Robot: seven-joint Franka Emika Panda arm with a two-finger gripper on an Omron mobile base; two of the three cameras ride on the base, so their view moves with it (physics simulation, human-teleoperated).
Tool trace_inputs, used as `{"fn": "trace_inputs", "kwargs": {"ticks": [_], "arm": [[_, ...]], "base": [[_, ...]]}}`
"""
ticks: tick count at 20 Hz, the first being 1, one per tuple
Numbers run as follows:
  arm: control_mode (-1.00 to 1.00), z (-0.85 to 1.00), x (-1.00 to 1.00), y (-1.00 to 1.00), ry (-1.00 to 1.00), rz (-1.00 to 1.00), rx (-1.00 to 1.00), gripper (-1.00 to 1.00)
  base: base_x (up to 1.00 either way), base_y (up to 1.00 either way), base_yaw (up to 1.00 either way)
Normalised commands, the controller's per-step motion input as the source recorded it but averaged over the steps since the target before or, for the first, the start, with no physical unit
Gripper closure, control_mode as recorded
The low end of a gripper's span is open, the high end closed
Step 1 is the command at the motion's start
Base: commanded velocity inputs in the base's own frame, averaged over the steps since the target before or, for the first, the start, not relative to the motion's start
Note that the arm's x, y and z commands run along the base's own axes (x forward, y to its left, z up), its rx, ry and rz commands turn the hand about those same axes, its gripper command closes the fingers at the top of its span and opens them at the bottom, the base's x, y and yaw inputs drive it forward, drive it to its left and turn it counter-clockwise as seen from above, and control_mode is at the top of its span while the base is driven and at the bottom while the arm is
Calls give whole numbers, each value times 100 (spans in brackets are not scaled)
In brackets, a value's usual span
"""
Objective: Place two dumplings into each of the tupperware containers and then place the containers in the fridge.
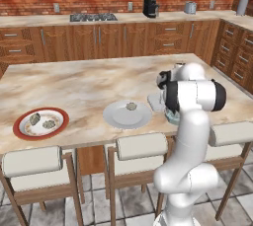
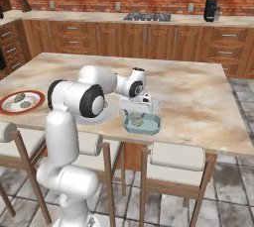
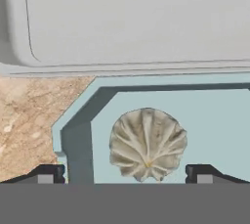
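A pleated dumpling (image 3: 148, 144) lies in the teal tupperware container (image 3: 215, 115) on the island counter (image 2: 198, 97), the gripper (image 3: 127, 174) hovering spread wide above. Soft and light, it likely wants a gentle pinch across its rounded sides.

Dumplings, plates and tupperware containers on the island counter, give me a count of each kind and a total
Dumplings: 4, two on the red-rimmed plate, at and, one on the pale grey plate, one in the teal container
Plates: 2
Tupperware containers: 1, the teal one
Total: 7
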Motion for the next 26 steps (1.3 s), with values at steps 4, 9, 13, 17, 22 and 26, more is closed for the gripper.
{"fn": "trace_inputs", "kwargs": {"ticks": [4,9,13,17,22,26], "arm": [[-100,44,2,79,-4,-3,-8,-100],[-100,0,34,95,-3,0,-4,-100],[-100,0,41,67,0,0,0,-100],[-100,0,57,34,0,0,1,-100],[-100,-13,61,35,4,0,1,-100],[-100,-22,15,54,13,0,0,-100]], "base": [[0,0,0],[0,0,0],[0,0,0],[0,0,0],[0,0,0],[0,0,0]]}}
